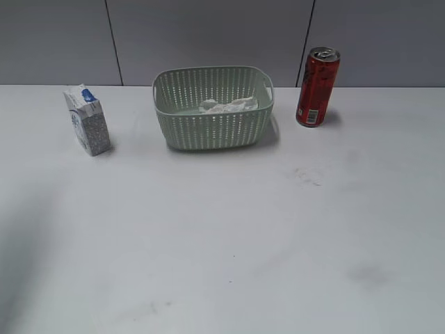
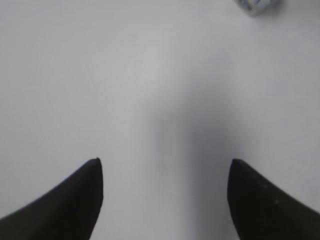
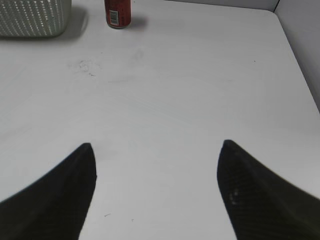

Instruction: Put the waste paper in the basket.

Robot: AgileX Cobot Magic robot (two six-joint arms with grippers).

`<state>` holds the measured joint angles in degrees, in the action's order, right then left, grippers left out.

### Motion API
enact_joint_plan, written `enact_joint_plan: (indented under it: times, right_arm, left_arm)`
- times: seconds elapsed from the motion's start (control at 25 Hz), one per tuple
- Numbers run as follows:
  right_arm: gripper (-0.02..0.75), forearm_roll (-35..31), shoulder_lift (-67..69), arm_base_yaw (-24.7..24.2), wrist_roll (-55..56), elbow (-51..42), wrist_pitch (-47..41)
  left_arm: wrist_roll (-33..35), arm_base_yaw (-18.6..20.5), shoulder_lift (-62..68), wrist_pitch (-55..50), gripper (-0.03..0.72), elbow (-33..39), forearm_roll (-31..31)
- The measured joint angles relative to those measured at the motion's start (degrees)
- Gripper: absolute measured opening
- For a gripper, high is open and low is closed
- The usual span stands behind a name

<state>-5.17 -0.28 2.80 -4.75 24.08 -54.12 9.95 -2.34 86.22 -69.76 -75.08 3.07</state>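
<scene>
The pale green basket (image 1: 212,129) stands at the back middle of the white table. Crumpled white waste paper (image 1: 227,106) lies inside it; I cannot tell how many wads. A corner of the basket shows in the right wrist view (image 3: 32,20). No arm shows in the exterior view. My left gripper (image 2: 165,167) is open and empty over bare table. My right gripper (image 3: 156,150) is open and empty over bare table, well short of the basket.
A grey-speckled tissue pack with a blue top (image 1: 87,120) stands left of the basket; its corner shows in the left wrist view (image 2: 256,5). A red drink can (image 1: 317,87) stands right of the basket, also in the right wrist view (image 3: 118,13). The table's right edge (image 3: 300,65) is near.
</scene>
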Motion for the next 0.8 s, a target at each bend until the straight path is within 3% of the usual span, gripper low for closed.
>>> enact_joint_plan:
  times: [0.44, 0.8]
  right_arm:
    - [0.571, 0.00, 0.00, 0.00, 0.00, 0.00, 0.00]
    - [0.571, 0.00, 0.00, 0.00, 0.05, 0.00, 0.06]
  left_arm:
    - [0.00, 0.01, -28.04, 4.54, 0.591, 29.63, 1.40]
    - [0.00, 0.01, -53.16, 4.15, 0.589, 43.56, 1.21]
